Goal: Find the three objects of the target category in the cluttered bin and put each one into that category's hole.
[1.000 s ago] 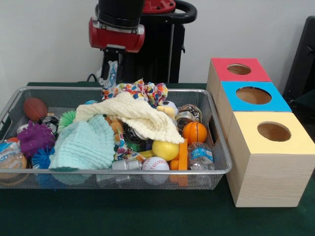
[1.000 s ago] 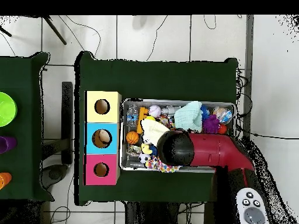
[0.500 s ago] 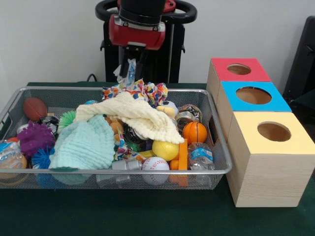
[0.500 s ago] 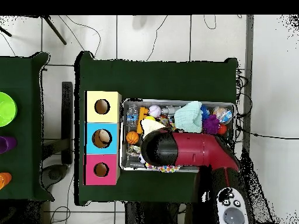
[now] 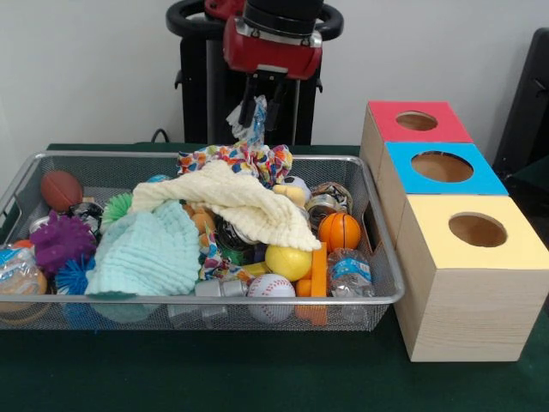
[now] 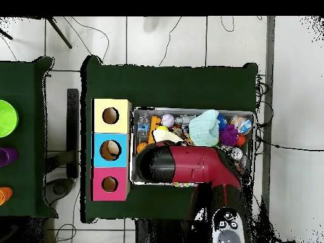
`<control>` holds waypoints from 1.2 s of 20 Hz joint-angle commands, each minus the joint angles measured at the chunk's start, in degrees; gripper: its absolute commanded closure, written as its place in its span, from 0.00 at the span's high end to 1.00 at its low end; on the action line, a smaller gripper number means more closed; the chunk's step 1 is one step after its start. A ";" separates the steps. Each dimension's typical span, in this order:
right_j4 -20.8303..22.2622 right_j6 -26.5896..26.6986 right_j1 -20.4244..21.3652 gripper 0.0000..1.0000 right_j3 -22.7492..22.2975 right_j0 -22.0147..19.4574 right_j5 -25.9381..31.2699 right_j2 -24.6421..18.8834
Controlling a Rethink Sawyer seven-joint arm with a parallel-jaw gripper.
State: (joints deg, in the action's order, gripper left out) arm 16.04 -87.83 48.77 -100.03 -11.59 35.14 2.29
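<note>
Clearly the sorting is under way but far from finished: the red and black arm's gripper [image 5: 255,112] hangs above the far rim of the large silver wire-mesh basket [image 5: 257,299], its jaws closed on a small clear crinkly plastic water bottle with a blue label [image 5: 250,118] that dangles clear of the clutter. No bottle can be seen inside any hole, though the overhead view shows something pale in the blue box's hole that is too small to make out, so I judge this first carry as not yet delivered. A second clear bottle with a blue label [image 5: 349,273] lies in the basket's near right corner, just beside the small orange basketball [image 5: 340,230], and what looks like a third [image 5: 17,271] lies crumpled at the near left end, close to the purple spiky ball [image 5: 60,241]. The cream knitted cloth [image 5: 236,202] and the mint green cloth [image 5: 147,251] cover much of the middle, so other things may be hidden beneath. The three wooden boxes stand to the right of the basket, red-topped [image 5: 415,121] farthest, blue-topped [image 5: 442,167] between, yellow-topped [image 5: 477,231] nearest. Against the picture from a second ago, the arm has travelled rightward along the basket's far side toward the boxes and risen somewhat, carrying the bottle with it; the overhead view [image 6: 156,166] agrees, and the basket's contents lie unchanged.
</note>
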 commanded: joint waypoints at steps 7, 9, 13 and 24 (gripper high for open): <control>-6.98 -19.02 -1.16 0.00 -3.60 7.72 4.61 6.17; -7.73 -19.93 -1.51 0.00 -3.79 9.13 4.05 7.19; -9.34 -21.12 -2.16 0.00 -4.20 11.16 3.30 8.54; -12.61 -29.85 -3.64 0.00 -6.91 19.60 -1.09 12.95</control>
State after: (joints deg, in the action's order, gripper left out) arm 5.97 -99.74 47.46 -101.66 6.00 35.15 14.02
